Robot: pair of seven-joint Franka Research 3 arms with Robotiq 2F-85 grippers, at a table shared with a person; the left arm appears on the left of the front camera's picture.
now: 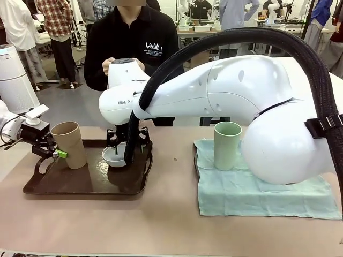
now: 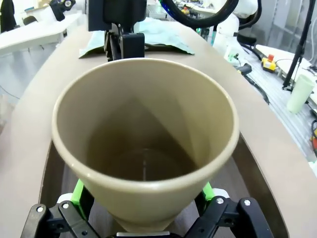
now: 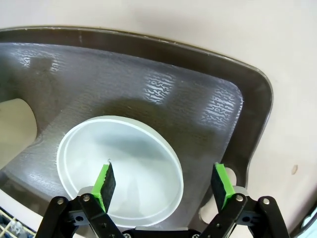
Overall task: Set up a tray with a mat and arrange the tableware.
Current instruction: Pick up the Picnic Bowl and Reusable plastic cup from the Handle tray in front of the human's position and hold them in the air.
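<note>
beige tumbler stands upright at the tray's left end, the left gripper clamped low on its wall from the tray's left edge. white bowl sits near the tray's right end, directly under the right gripper, whose jaws stand apart astride the rim, one pad inside and one outside toward the tray's wall. green tumbler waits on the mat well right of the tray, nearer the right arm.

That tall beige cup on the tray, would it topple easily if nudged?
Probably if pushed high: the beige tumbler is tall and narrows toward its base. It looks empty, so likely light. Its smooth wall might slip in the left gripper.
</note>
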